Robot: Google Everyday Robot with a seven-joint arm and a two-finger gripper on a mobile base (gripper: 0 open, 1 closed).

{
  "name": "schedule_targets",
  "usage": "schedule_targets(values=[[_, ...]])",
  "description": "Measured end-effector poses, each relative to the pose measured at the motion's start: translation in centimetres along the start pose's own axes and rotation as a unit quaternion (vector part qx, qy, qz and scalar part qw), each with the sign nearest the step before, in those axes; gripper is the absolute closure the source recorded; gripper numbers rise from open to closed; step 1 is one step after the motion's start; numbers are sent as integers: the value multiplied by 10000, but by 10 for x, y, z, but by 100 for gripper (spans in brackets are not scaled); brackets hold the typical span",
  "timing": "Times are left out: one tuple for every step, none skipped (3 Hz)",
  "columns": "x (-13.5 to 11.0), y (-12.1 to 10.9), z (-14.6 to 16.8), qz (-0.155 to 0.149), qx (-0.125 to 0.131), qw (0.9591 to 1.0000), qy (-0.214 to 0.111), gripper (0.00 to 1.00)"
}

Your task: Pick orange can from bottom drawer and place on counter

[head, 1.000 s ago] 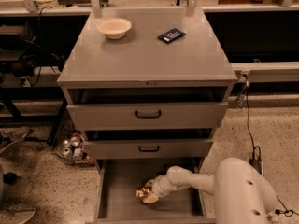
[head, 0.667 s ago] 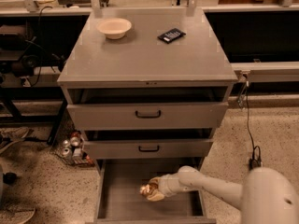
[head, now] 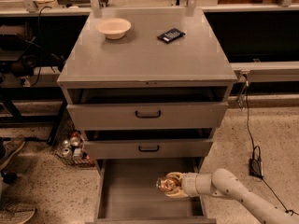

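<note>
The gripper (head: 168, 185) reaches from the right into the open bottom drawer (head: 131, 195), its two pale fingers (head: 175, 176) pinching the orange can (head: 163, 184). The can sits between the fingertips with its round end facing left, over the drawer floor. Whether it touches the floor is unclear. Well above the gripper, the counter (head: 149, 59) holds a cream bowl (head: 113, 28) and a black device (head: 171, 35).

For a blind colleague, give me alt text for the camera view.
The gripper grips the orange can inside the open bottom drawer, its arm reaching in from the image's right. On the counter above sit a cream bowl and a black device.
</note>
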State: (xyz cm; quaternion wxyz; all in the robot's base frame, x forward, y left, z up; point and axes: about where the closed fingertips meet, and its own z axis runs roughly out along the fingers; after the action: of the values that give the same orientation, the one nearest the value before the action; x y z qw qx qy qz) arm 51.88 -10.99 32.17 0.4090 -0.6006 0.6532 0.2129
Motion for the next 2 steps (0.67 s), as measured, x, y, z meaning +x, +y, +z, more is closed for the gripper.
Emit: schedule_targets(values=[[0,0,0,0,0,10000,0,100],[-22,-5,-41,-115,338,9993,68,100]])
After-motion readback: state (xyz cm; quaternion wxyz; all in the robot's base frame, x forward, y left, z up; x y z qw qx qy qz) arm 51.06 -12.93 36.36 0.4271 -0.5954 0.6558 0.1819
